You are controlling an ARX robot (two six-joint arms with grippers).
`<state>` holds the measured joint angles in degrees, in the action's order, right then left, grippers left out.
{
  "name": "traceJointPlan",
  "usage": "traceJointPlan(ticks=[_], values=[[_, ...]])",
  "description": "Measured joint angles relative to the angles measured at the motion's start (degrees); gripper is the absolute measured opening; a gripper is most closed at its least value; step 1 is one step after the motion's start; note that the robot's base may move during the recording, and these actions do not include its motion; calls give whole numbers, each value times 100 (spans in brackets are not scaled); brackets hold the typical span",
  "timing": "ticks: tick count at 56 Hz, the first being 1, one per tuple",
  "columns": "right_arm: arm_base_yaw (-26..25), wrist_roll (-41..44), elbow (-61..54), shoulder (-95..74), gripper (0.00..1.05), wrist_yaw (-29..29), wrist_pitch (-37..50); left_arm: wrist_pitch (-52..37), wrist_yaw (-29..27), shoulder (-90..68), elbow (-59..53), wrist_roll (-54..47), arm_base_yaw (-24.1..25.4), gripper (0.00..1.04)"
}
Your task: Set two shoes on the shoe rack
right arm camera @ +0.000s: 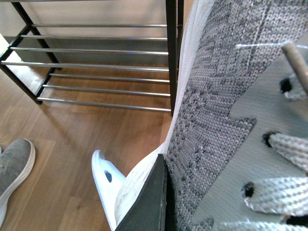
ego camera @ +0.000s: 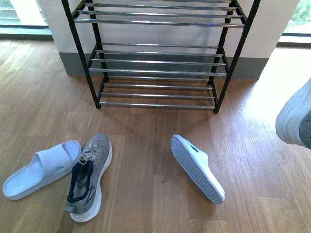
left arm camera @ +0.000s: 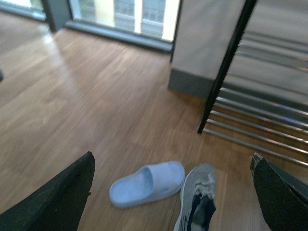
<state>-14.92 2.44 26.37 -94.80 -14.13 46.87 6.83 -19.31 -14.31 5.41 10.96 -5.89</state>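
A wooden floor (ego camera: 146, 204) fills most of what we see. At its far side the shoe rack (ego camera: 158, 62) stands against a pale wall, its black frame carrying tiers of thin chrome bars.

Of the shoes, the held grey sneaker (right arm camera: 226, 96) is off the floor. In the front view its white sole shows at the right edge, to the right of the rack and nearer us. In the right wrist view its knit side and laces crowd the frame.

The second grey sneaker (ego camera: 90, 174) lies upright on the floor in front of the rack, to the left, with its toe towards the rack.

One pale blue slide (ego camera: 41, 167) lies flat just beside that sneaker, on its left. We cannot tell whether they touch.

The other pale blue slide (ego camera: 197, 167) lies well apart, to the right, tipped on its edge with its tread sole showing.

The right claw (right arm camera: 163, 178) is clamped on the held grey sneaker, with one dark finger (right arm camera: 147, 207) pressed to its side.

The left claw (left arm camera: 172, 160) hangs above the slide and sneaker with its fingers (left arm camera: 57, 197) wide apart and empty.
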Motion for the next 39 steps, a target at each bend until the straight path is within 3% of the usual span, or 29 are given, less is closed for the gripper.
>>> traceJointPlan(ticks=[5,12,20,29,39], values=[[0,0,0,0,2,-17,0,-660,28,-1399,96,479,94,95],[0,0,0,0,2,-22,0,-2393,896,-4131,330,610,387,95],[0,0,0,0,2,-15,0,-3724,1464,-6701,809,332,518,95],[0,0,0,0,2,-13,0,-4529,1930,-9256,1517,37,590,95],[0,0,0,0,2,-9,0,-4730,2293,-11534,2533,-98,671,95]])
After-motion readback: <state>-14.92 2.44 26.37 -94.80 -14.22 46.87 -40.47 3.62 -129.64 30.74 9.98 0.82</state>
